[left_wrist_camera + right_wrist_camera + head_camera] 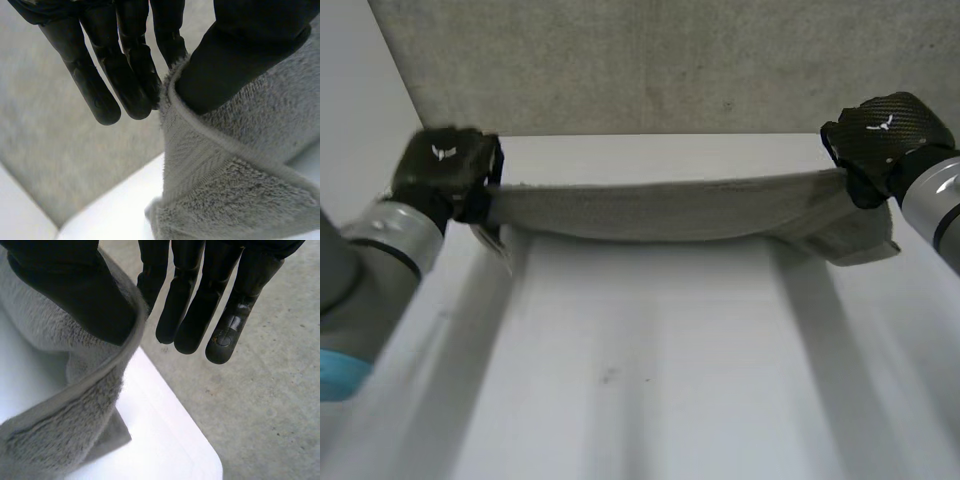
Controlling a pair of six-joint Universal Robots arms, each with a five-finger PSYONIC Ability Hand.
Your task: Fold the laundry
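Grey towel [670, 208] sagging over the white table [650, 360], left robot hand [445, 165] pinching one end against its thumb, right robot hand [885, 130] pinching the other end

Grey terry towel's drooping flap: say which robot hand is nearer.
Right. The right robot hand pinches the towel beside the flap; the left robot hand pinches the far end.
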